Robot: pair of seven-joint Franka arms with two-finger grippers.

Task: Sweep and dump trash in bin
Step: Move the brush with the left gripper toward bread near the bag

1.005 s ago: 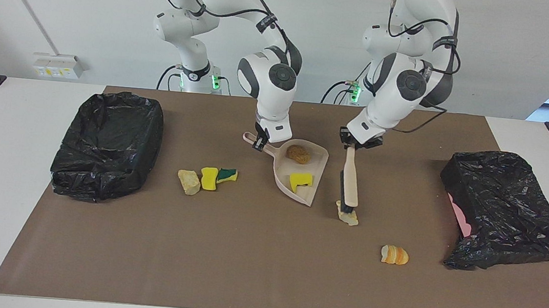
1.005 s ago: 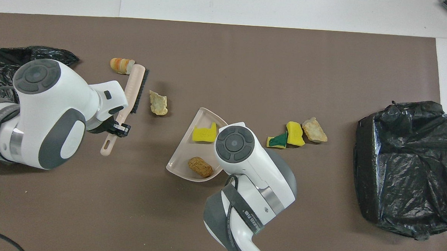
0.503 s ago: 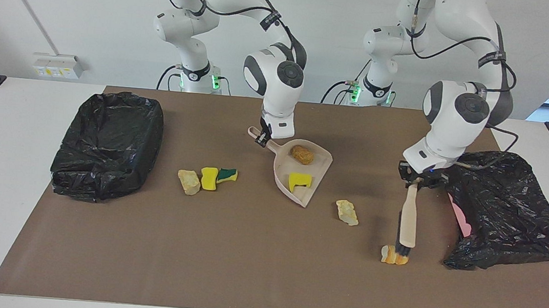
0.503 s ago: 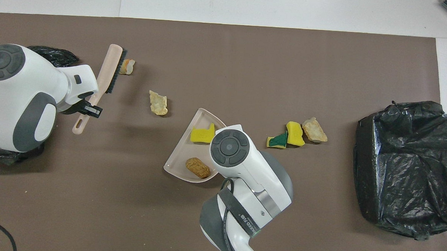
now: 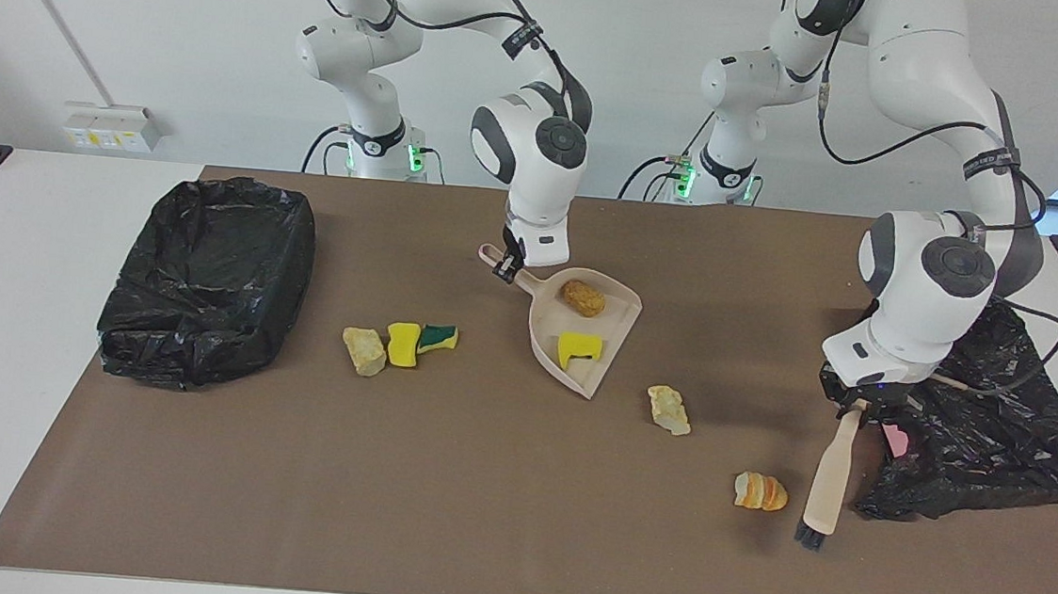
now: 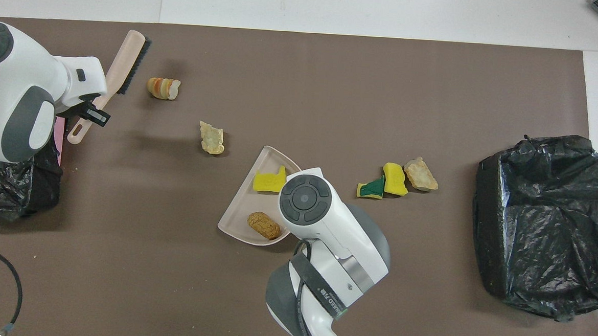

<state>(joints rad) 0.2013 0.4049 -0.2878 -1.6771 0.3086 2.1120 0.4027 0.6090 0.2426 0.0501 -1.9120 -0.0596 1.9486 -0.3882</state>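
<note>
My right gripper (image 5: 503,269) is shut on the handle of the beige dustpan (image 5: 547,327), which rests on the brown mat. In the pan lie a brown bread-like lump (image 5: 582,297) and a yellow sponge piece (image 5: 579,348). My left gripper (image 5: 856,405) is shut on the handle of a beige brush (image 5: 828,486). The brush's dark bristles hang low beside an orange bread-like lump (image 5: 761,492). A beige chunk (image 5: 669,409) lies between that lump and the pan. Another beige chunk (image 5: 363,351), a yellow sponge (image 5: 403,344) and a green-yellow sponge (image 5: 438,337) sit together toward the right arm's end.
A bin lined with a black bag (image 5: 210,277) stands at the right arm's end of the mat. A second black-bagged bin (image 5: 982,418) stands at the left arm's end, right beside the left gripper, with something pink (image 5: 897,442) showing at its edge.
The left arm swung the brush from the beige chunk, over the orange lump, to that lump's side by the bin. The dustpan shifted slightly. The scraps stayed where they were.
</note>
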